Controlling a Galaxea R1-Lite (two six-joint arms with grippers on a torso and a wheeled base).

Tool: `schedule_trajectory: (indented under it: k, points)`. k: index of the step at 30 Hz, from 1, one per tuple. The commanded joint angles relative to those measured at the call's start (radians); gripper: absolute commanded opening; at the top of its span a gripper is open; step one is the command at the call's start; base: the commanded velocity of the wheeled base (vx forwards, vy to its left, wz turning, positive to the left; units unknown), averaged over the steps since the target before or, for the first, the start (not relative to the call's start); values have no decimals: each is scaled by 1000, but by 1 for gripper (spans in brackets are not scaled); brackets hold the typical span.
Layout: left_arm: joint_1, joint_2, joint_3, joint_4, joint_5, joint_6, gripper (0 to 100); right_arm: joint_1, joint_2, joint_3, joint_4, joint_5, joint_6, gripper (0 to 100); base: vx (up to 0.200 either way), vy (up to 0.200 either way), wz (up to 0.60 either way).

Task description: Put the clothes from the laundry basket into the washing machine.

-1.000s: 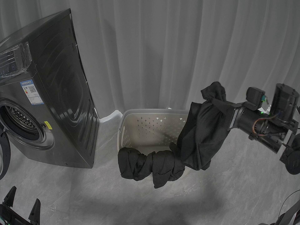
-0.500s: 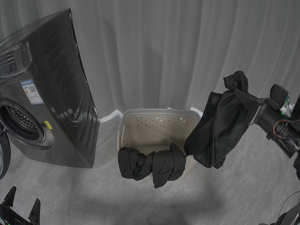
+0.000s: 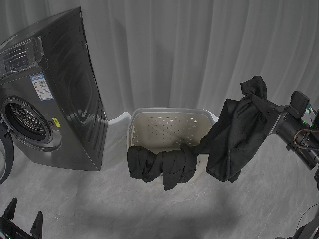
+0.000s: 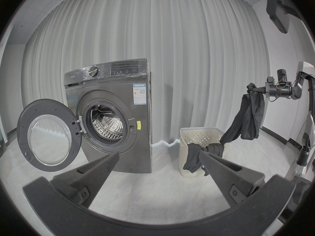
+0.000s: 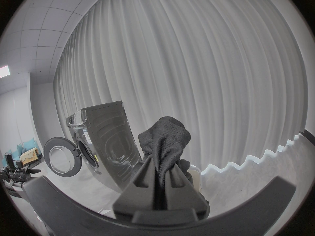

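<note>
The washing machine (image 3: 50,100) stands at the left with its door (image 4: 49,135) swung wide and the drum (image 3: 28,121) exposed. The left claw (image 3: 26,208) is held well above the floor, its fingers spread apart and holding nothing. In the middle, the laundry basket (image 3: 169,112) has one black garment (image 3: 159,168) draped over its near rim. At the right, the right claw (image 3: 262,103) is clamped on a second black garment (image 3: 232,140), which hangs beside the basket. Its lower end trails toward the rim, and I cannot tell whether it is free of the draped piece.

The step in hand looks like the carry. The next move calls for getting the cloth fully clear of the basket, then swinging it leftward to the drum.

Compared with a second ago, the held garment is higher and farther right. The whole head view has also shifted, so the camera moved, not the machine.
</note>
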Motion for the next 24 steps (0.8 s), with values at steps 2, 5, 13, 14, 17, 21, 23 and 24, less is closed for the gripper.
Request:
schedule_trajectory:
  k: [2, 5, 13, 14, 17, 21, 23, 24]
  points:
    - [0, -18, 16, 0, 0, -1, 100, 5, -7, 13, -6, 4, 0, 0, 0, 200, 0]
    - [0, -18, 16, 0, 0, -1, 100, 10, -5, 17, -6, 4, 0, 0, 0, 200, 0]
    - [0, -18, 16, 0, 0, -1, 100, 13, -5, 18, -6, 7, -2, 0, 0, 200, 0]
    - [0, -18, 16, 0, 0, -1, 100, 15, -5, 18, -6, 7, -2, 0, 0, 200, 0]
    - [0, -18, 16, 0, 0, -1, 100, 16, -4, 20, -6, 8, -2, 0, 0, 200, 0]
    - [0, -18, 16, 0, 0, -1, 100, 16, -4, 23, -6, 10, -2, 0, 0, 200, 0]
    - [0, -18, 16, 0, 0, -1, 100, 16, -2, 24, -6, 10, -2, 0, 0, 200, 0]
    - [0, -18, 16, 0, 0, -1, 100, 16, -2, 24, -6, 10, -2, 0, 0, 200, 0]
